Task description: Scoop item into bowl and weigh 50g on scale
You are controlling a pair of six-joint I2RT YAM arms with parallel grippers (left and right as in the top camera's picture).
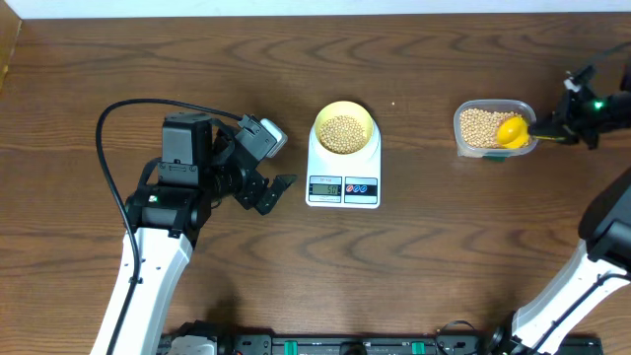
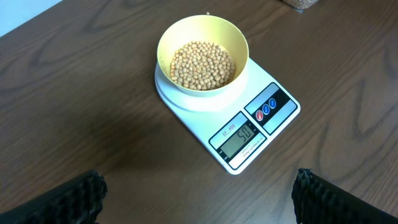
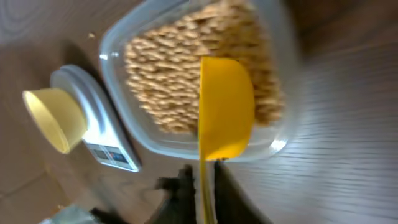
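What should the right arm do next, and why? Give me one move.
Probably lower the scoop into the tub and let the right tool release it. The display on the scale appears to read 50, with the bowl of beans sitting on it, so no more scooping seems needed.

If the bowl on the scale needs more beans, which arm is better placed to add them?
Probably right: the right gripper holds the scoop over the tub of beans. The left gripper is open, holding nothing, beside the scale.
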